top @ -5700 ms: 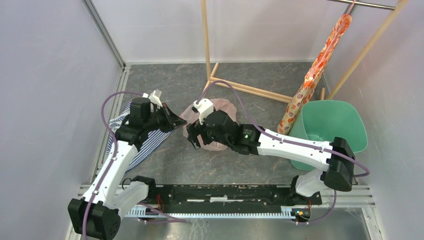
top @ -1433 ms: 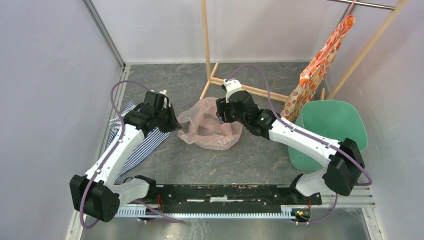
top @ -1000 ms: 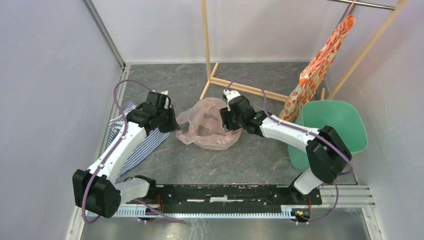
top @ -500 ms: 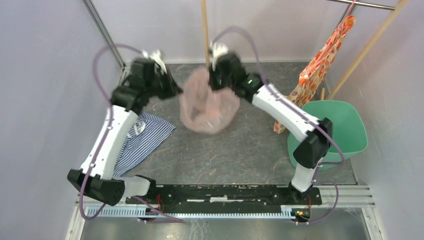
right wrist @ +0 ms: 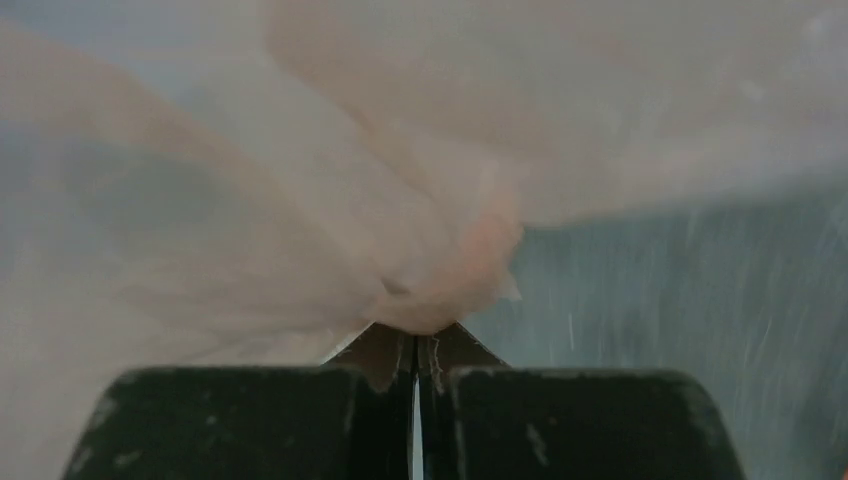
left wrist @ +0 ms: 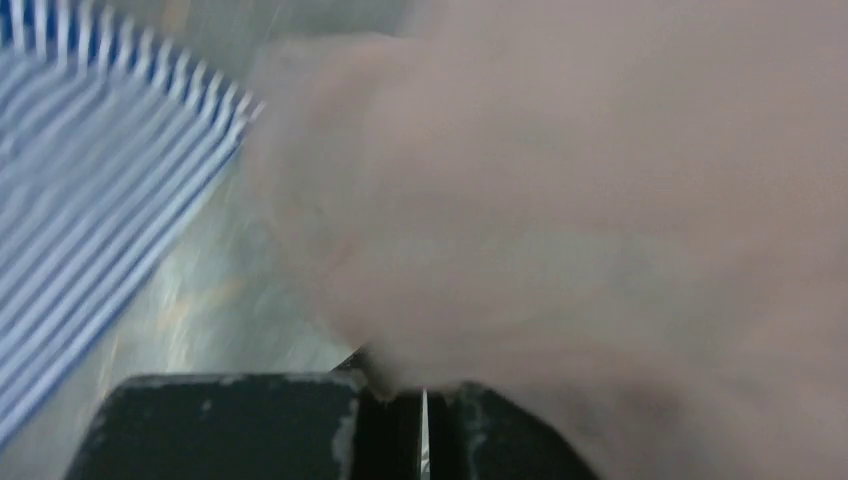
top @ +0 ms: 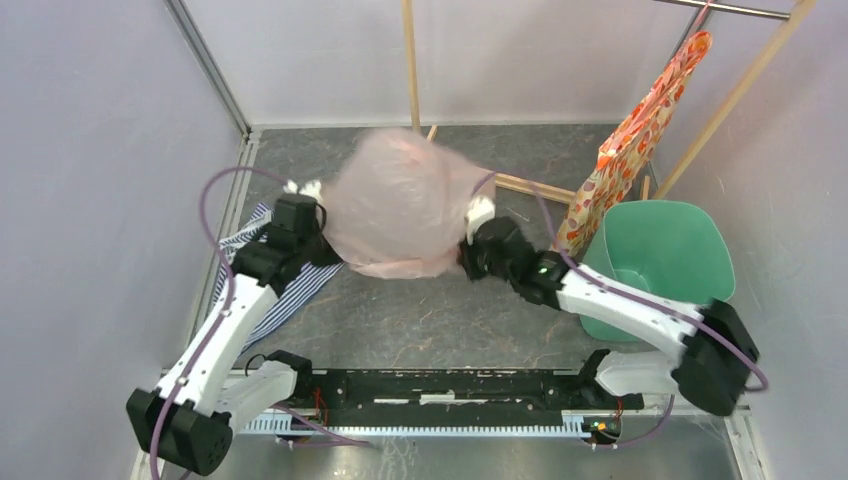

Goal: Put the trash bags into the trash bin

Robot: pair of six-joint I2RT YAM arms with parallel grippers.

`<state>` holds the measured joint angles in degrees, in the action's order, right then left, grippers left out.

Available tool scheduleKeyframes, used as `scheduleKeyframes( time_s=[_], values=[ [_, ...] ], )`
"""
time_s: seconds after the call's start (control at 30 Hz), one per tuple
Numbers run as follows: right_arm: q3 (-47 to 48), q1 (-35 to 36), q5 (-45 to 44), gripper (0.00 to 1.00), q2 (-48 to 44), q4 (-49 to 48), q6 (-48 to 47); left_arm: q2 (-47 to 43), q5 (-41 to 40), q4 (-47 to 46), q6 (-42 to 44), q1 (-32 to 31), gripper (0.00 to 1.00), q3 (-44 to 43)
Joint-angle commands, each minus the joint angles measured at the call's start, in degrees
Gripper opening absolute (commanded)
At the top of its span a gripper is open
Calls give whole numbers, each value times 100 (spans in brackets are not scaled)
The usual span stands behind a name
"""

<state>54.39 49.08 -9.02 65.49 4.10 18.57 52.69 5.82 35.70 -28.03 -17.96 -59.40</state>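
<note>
Pink bag (top: 400, 205) up off the worktop (top: 450, 320), ballooned into a rounded dome between the two arms, with its lower edge drooping in a shallow curve. Left claw (top: 332, 256) clamped on the bag's lower left edge. Seen from the left wrist, fingers pressed together with only a hairline slit between them, and pale film spilling up from the tips to fill most of that view. Right claw (top: 468, 262) clamped on the bag's lower right edge. Seen from the right wrist, fingers likewise together, with a bunched pink wad gathered right at the tips and the rest of the film fanning up and to the left. Blurred in both wrist views, so no lettering readable there. Bin (top: 660, 240) at the right of the worktop, mouth up, just beyond the right forearm and well apart from the bag. Orange floral bag (top: 640, 130) hanging from the rod at upper right, its lower end just beside the bin's left rim. Striped cloth (top: 285, 290) flat on the worktop at the left, partly under the left arm, its corner near the bag's left edge but below it. Wooden frame (top: 409, 60) upright behind the dome.
</note>
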Motion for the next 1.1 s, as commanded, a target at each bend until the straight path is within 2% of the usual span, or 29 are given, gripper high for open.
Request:
scheduleKeyframes(
  time_s=[0.0,0.17,0.27,0.33,0.43,0.57,0.6,0.63,0.77,1.07],
  values=[
    [-228,97,-75,0,-90,1185,202,-407,-359,824,-76,11,2,337],
    [580,142,-284,0,-46,1825,-49,-399,-420,1121,-94,12,2,-149],
    [714,160,-368,0,-59,2057,-106,-353,-436,1214,-83,11,2,-356],
    [653,155,-349,3,-135,2057,-108,-318,-495,1231,-51,11,2,-404],
    [577,159,10,20,-166,2023,-130,-269,-563,1245,6,12,2,-349],
    [490,159,659,54,-190,1975,-188,-274,-565,1215,47,11,2,-156],
    [542,163,667,66,-285,2077,-222,-272,-711,1199,75,11,2,-45],
    [556,163,549,69,-368,2129,-215,-264,-781,1194,90,16,2,17],
    [496,64,-160,70,-618,2348,-161,-144,-1140,1209,178,26,2,266],
    [-305,-655,-470,59,-393,1726,-203,389,-1358,913,274,95,2,527]
  ],
)
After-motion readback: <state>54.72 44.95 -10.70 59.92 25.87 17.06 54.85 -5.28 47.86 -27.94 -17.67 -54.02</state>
